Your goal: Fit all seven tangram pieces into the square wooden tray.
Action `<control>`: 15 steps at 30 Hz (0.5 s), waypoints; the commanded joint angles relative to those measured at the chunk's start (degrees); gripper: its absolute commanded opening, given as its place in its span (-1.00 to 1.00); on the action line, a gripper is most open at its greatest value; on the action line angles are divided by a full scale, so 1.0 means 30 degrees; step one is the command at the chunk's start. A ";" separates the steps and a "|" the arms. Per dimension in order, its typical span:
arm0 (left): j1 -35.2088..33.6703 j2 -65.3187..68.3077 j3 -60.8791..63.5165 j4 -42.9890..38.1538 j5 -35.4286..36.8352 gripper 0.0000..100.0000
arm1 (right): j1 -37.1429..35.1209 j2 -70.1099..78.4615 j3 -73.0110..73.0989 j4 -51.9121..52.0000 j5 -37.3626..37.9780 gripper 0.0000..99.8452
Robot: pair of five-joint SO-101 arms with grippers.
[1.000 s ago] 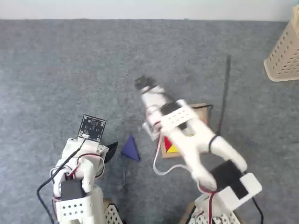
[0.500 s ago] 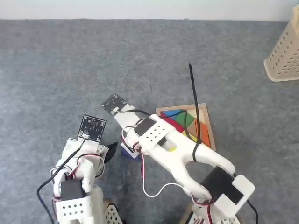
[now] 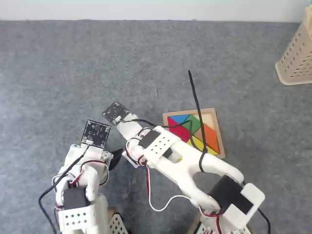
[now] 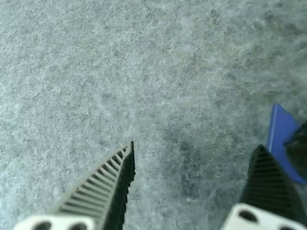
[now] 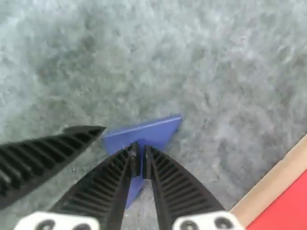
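Claw on the right arm [image 5: 139, 155] is pretty much pressed together, tips down on the flat blue triangular tangram piece [image 5: 153, 132], which lies on the grey felt table [image 3: 73, 63] right by the wide-spread left claw [image 4: 194, 158], near the square wooden tray [image 3: 218, 127] of coloured pieces [image 3: 210, 134].

Robotics lab, grey felt tabletop [image 3: 68, 63]

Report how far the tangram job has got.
Done: coloured pieces lie in the wooden tray. In hand: the right claw, shut, sits over the blue triangle on the carpet. Left: that triangle must go into the tray.
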 commanded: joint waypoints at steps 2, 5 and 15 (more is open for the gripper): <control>0.0059 -0.0293 -0.0103 0.0352 -0.0088 -0.29 | -0.0190 -0.0396 -0.0176 -0.0366 -0.0234 -0.86; 0.0059 -0.0293 -0.0103 0.2110 -0.0088 -0.29 | -0.0220 -0.0396 -0.0147 -0.0249 -0.0234 -0.81; 0.0059 -0.0322 -0.0103 0.2022 -0.0088 -0.29 | 0.1626 -0.0132 -0.0117 0.0190 -0.0147 -0.91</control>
